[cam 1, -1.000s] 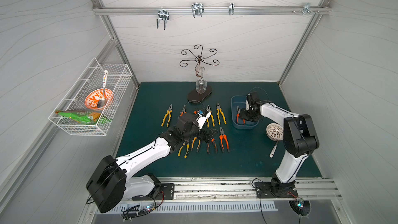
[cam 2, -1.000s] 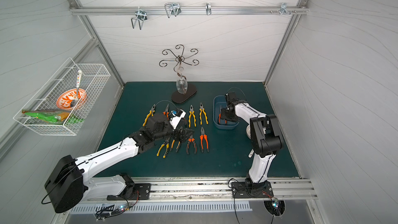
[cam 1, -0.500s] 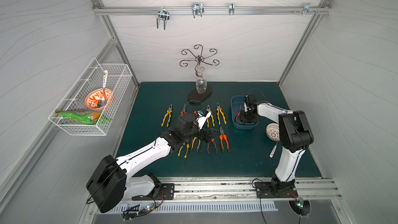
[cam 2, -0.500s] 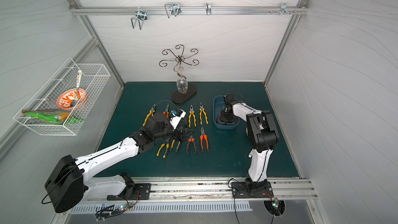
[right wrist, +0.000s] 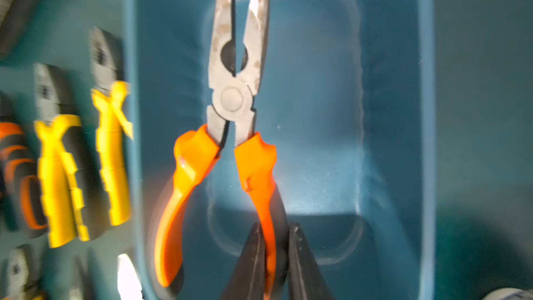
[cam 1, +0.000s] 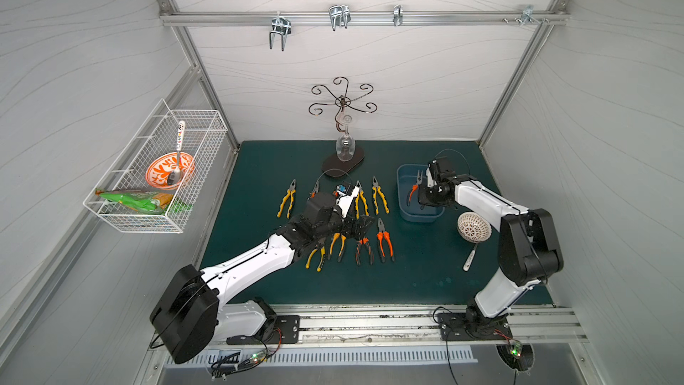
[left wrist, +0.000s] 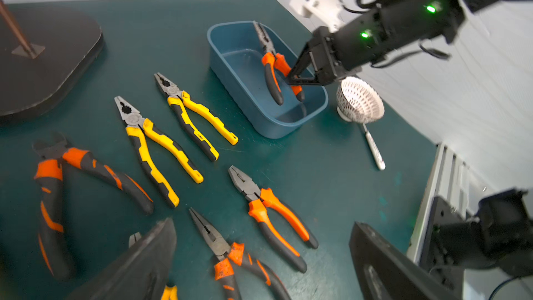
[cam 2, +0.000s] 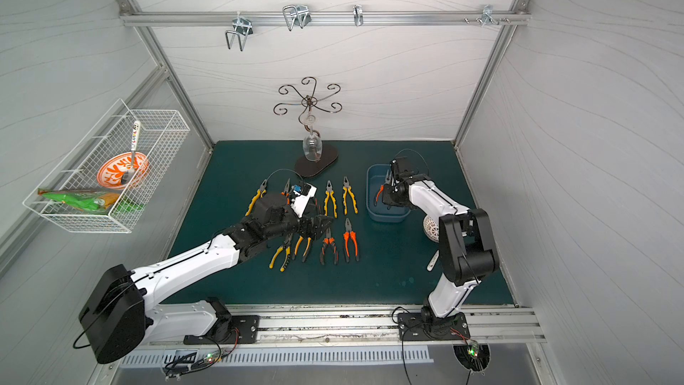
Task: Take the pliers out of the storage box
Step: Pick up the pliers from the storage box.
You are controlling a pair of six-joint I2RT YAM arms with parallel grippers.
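In both top views the right gripper (cam 1: 420,198), just shut, is seen inside the storage box (cam 1: 422,217), its grip hidden. In the left wrist view it is clamped on an orange handle of the remaining pliers (left wrist: 269,62), so lifting can follow; the left gripper (left wrist: 262,223) is held apart. In the right wrist view the handle ends are cut off
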